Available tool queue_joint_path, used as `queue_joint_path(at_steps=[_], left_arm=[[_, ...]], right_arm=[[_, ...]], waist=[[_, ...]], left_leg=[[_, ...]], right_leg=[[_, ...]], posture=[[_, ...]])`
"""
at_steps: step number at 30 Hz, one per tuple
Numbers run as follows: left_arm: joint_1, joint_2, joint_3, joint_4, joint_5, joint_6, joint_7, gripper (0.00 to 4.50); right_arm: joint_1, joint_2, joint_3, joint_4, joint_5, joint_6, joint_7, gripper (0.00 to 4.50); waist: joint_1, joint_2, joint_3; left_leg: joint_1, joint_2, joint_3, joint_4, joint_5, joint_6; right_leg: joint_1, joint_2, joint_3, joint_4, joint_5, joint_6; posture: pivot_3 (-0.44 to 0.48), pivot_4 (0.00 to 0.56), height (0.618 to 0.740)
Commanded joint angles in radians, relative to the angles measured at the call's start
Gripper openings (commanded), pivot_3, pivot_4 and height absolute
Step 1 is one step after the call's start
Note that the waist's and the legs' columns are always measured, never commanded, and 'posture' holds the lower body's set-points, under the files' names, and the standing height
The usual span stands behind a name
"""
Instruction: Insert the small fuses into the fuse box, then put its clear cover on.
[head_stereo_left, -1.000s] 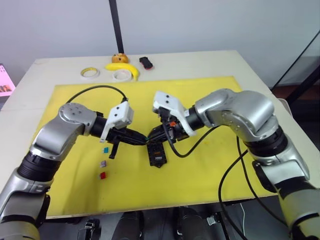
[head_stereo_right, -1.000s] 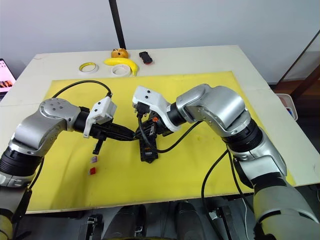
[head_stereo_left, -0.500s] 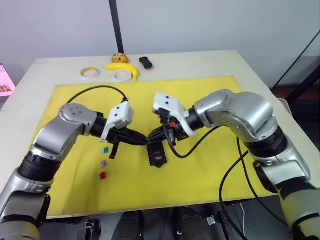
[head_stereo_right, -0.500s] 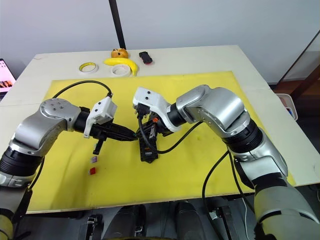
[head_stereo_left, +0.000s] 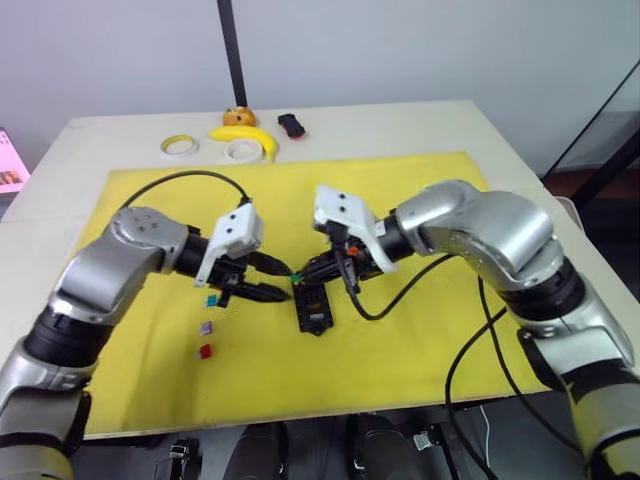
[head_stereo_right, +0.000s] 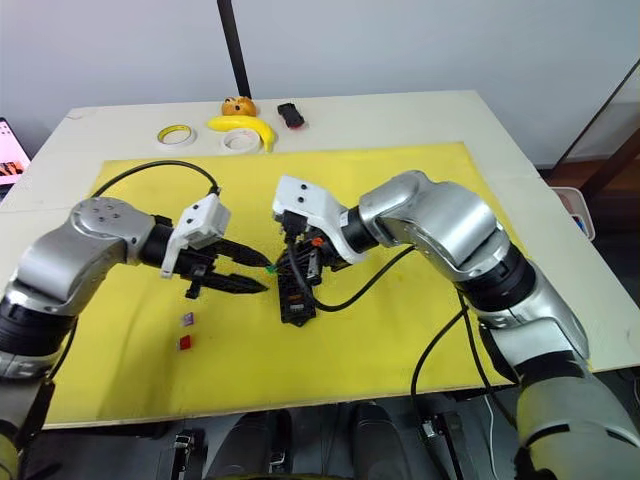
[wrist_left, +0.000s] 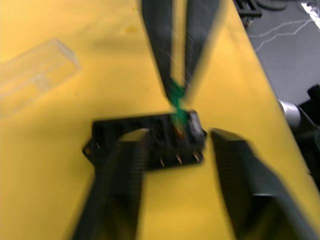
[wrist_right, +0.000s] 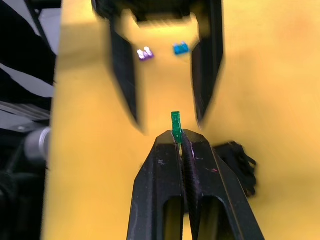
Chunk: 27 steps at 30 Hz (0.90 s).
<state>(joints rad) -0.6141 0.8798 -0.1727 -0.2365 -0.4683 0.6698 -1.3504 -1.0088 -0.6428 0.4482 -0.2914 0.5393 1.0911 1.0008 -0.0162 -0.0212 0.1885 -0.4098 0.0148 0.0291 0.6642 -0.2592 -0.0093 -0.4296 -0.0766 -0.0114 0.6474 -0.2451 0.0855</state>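
My right gripper (wrist_right: 180, 142) is shut on a small green fuse (wrist_right: 175, 124), which stands just above the near end of the black fuse box (head_stereo_left: 315, 310) on the yellow mat. My left gripper (head_stereo_left: 283, 282) is open, its two fingers on either side of that fuse without touching it. The clear cover (wrist_left: 35, 75) lies on the mat beyond the box. Loose fuses lie to the left of the box: a blue fuse (head_stereo_left: 211, 299), a purple fuse (head_stereo_left: 206, 327) and a red fuse (head_stereo_left: 205, 351).
The yellow mat (head_stereo_left: 420, 340) covers most of the table. At the table's far edge lie two tape rolls (head_stereo_left: 180, 146), a banana (head_stereo_left: 245, 135) and a small black-and-red object (head_stereo_left: 292, 126). Black cables loop off both wrists.
My left gripper has opened and let go of the green fuse, drawing back slightly to the left. The right gripper keeps the fuse pinched above the box.
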Motion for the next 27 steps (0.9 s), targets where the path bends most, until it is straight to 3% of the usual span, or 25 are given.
queue_joint_path(at_steps=[1, 2, 11, 27], left_arm=[[0.05, 0.052, 0.068, -0.059, -0.027, -0.002, -0.002, 3.93], [0.074, 0.064, 0.073, -0.066, -0.017, -0.016, 0.002, 4.45], [0.161, 0.049, 0.072, -0.097, 0.016, -0.053, 0.09, 4.45], [0.18, 0.021, 0.031, -0.121, 0.038, -0.087, 0.125, 4.45]], right_arm=[[0.075, 0.025, -0.066, -0.007, -0.041, -0.23, 0.029, 0.0], [0.093, 0.029, -0.068, 0.009, -0.05, -0.259, 0.036, 0.0], [0.198, 0.02, -0.038, 0.123, -0.13, -0.553, 0.243, 0.0], [0.222, 0.061, -0.029, 0.242, -0.247, -0.621, 0.295, 0.0]], waist=[[-0.001, 0.0, 0.0], [-0.001, 0.0, 0.0], [0.004, 0.0, 0.0], [0.004, 0.0, 0.0]], left_leg=[[0.0, 0.0, 0.0, 0.0, 0.0, 0.0], [0.0, 0.0, 0.0, 0.0, 0.0, 0.0], [0.0, 0.0, 0.0, 0.001, 0.0, 0.0], [0.0, 0.0, 0.0, 0.001, 0.0, 0.0]], right_leg=[[0.0, 0.0, 0.0, 0.0, 0.0, 0.0], [0.0, 0.0, 0.0, 0.0, 0.0, 0.0], [0.001, 0.0, 0.0, 0.0, 0.0, 0.0], [0.0, 0.0, 0.0, 0.0, 0.0, 0.0]], posture=[[0.0, 0.15, 0.74], [0.0, 0.15, 0.74], [0.0, 0.15, 0.74], [0.0, 0.15, 0.74]])
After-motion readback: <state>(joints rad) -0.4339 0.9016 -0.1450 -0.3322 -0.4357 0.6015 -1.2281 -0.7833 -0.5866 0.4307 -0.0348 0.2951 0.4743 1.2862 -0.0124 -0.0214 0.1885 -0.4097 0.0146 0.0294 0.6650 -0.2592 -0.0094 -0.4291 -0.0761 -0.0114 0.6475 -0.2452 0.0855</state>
